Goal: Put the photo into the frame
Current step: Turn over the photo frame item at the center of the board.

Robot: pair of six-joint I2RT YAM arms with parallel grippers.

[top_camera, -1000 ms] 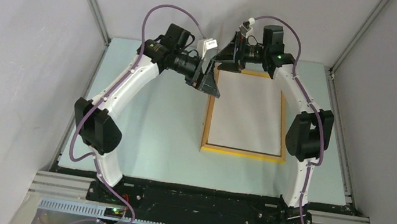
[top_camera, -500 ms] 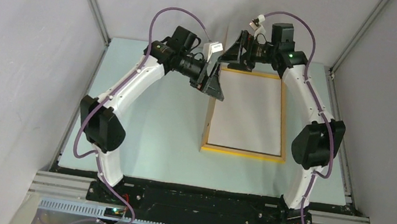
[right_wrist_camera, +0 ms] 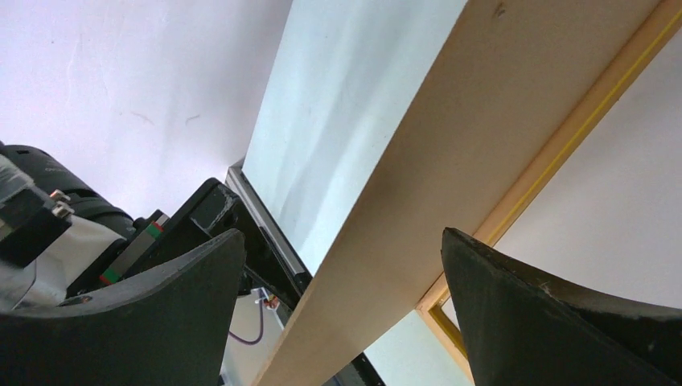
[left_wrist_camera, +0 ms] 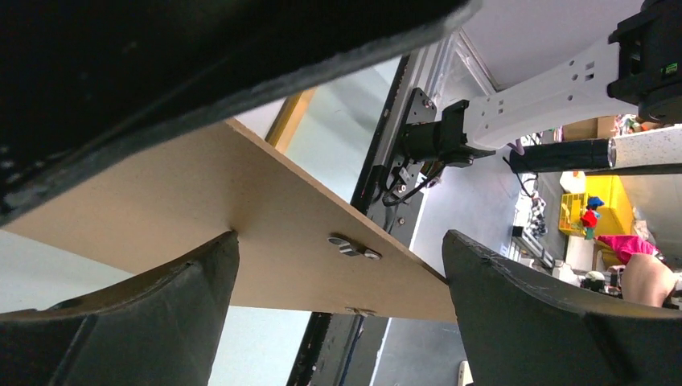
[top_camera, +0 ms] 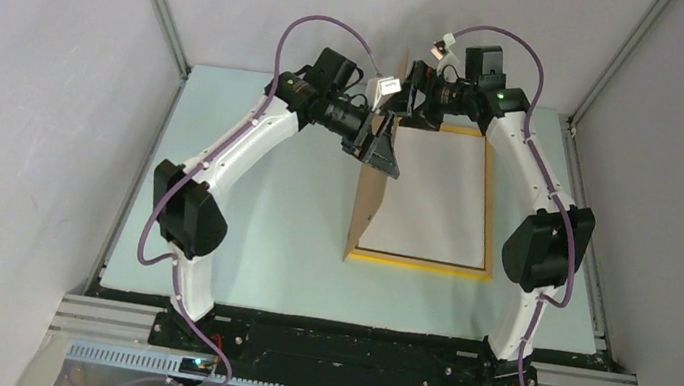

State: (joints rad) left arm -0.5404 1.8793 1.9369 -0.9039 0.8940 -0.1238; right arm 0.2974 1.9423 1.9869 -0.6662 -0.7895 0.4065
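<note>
On table (top_camera: 252, 231), frame (top_camera: 419, 263) flat, long axis near-far

Soft, even light falls from overhead; the pale tabletop (top_camera: 243, 220) carries only faint shadows. In both wrist views the near fingers (left_wrist_camera: 121, 338) are black, underexposed, soft-edged shapes, while the board (left_wrist_camera: 201, 209) behind them looks sharp.

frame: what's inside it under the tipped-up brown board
A plain white sheet fills the frame; the brown board stands tilted along its left side. Its face-down side is hidden, so any picture on it cannot be seen.
</note>
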